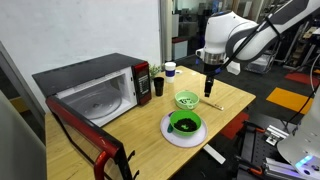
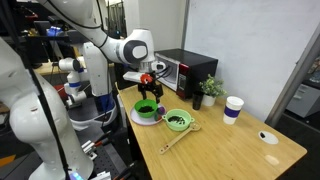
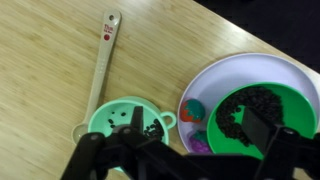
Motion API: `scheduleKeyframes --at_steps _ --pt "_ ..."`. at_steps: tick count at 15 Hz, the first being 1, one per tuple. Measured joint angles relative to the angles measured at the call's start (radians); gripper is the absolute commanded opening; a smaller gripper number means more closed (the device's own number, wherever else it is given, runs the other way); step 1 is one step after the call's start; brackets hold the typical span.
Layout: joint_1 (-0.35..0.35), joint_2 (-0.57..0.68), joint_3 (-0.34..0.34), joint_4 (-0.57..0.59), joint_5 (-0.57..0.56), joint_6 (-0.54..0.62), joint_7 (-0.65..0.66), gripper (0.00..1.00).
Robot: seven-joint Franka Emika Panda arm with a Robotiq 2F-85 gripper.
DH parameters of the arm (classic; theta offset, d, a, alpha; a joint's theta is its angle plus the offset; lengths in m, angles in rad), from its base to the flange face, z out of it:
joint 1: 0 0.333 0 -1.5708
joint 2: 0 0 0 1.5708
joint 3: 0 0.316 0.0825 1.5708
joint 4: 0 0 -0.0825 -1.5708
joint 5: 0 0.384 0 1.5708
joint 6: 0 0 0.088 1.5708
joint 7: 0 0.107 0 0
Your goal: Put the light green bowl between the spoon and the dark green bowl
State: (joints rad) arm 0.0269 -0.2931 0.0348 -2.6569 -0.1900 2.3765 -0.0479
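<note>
Distantly, in an exterior view: claw [image 1: 210, 92] over desk [image 1: 150, 130], spread unreadable. In an exterior view, hangs above one dark green bowl [image 2: 146, 110]. Wrist view: splayed, empty, masking bowl rims; one light green bowl [image 3: 128, 118] between one spoon [image 3: 100, 65] and the dark one.

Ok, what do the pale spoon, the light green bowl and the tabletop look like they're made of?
Slim pale beige spoon: probably wood or matte plastic; dull, even surface, red print on the handle. Small light green bowl: likely plastic; smooth, uniform colour. Tabletop: light wood or wood-look laminate; fine parallel grain.
</note>
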Motion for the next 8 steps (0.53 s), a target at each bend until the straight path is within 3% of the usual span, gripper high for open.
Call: scheduleKeyframes --at_steps 3,8 --pt "0.044 0.001 0.020 -0.003 0.005 0.001 -0.010 1.00" --pt "0.042 0.001 0.018 -0.003 0.005 0.001 -0.009 1.00"
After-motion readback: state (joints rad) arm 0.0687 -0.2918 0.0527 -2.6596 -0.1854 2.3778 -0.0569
